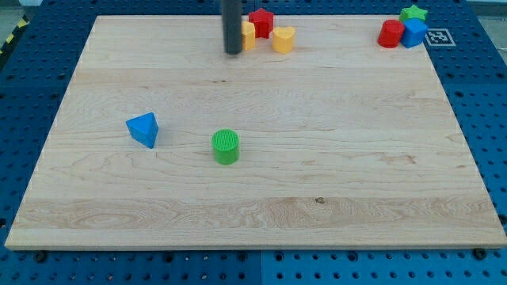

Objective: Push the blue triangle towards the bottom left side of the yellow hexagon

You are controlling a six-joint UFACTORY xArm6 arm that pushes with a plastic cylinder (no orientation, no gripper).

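Note:
The blue triangle lies on the wooden board at the view's left, about mid-height. The yellow hexagon sits at the view's top centre, partly hidden behind my dark rod. My tip rests on the board just left of and below the yellow hexagon, far above and to the right of the blue triangle. A red block stands right behind the hexagon, and a yellow heart-like block lies just to its right.
A green cylinder stands right of the blue triangle. At the view's top right a red block, a blue block and a green star cluster together. The wooden board ends in blue pegboard.

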